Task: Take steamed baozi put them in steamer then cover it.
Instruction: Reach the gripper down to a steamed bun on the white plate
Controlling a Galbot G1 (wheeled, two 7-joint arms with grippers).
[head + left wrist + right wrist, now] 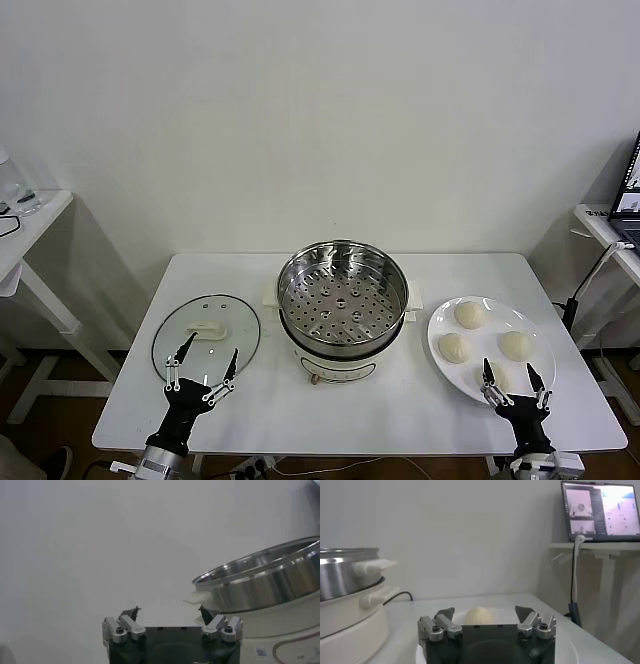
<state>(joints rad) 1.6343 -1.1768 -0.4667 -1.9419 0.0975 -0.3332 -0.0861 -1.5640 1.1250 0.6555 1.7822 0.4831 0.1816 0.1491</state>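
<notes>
Steamer (342, 297), uncovered and empty, stands between both claws, ahead of them. Glass cover (206, 333) lies just ahead of the open, empty left gripper (201, 367). Four baozi (469, 314) sit on a plate (440, 322); the right gripper (511, 380), spread and empty, is held well above the plate. Suggested: descend centred, close gently.

Both arms reach up from the near edge, the left gripper (204, 370) and the right gripper (513, 379) each pointing forward with fingers spread wide, neither holding anything.
</notes>
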